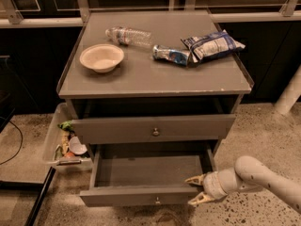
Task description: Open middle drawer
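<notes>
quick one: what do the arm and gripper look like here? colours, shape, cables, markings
Arm: smooth cream-white rounded tubular links with a bulbous joint, no cables or markings visible. Gripper, lower right beside the lowest drawer: pale wrist collar, two tapering yellowish-tan jaws.

Smooth white rounded arm (256,174), tan two-finger tool (195,190) at lower right

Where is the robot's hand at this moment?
In the camera view the hand is low on the right, with its fingers open, at the right front corner of the pulled-out lowest drawer.
</notes>
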You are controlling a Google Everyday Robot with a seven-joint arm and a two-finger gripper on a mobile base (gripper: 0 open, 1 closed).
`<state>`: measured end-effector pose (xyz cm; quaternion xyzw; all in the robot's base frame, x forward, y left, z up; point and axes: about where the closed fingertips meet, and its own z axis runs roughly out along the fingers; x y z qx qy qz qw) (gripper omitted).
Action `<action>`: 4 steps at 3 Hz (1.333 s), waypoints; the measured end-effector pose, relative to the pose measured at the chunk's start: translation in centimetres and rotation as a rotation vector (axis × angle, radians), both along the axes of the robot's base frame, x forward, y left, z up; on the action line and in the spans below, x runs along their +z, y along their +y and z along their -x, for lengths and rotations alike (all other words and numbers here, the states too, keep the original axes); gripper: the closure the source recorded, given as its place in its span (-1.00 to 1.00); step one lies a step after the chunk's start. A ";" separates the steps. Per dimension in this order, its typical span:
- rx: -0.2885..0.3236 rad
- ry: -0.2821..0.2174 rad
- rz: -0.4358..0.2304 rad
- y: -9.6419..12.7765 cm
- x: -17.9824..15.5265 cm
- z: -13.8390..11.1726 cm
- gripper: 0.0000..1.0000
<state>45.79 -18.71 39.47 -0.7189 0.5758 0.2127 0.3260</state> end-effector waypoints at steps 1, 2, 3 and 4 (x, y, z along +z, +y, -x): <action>0.013 0.029 0.003 -0.1 -0.5 2.3 0.35; 0.018 0.028 0.007 -0.2 -0.3 3.0 0.83; 0.018 0.028 0.007 -0.2 -0.3 3.0 0.91; 0.018 0.028 0.007 -0.2 -0.3 3.0 0.45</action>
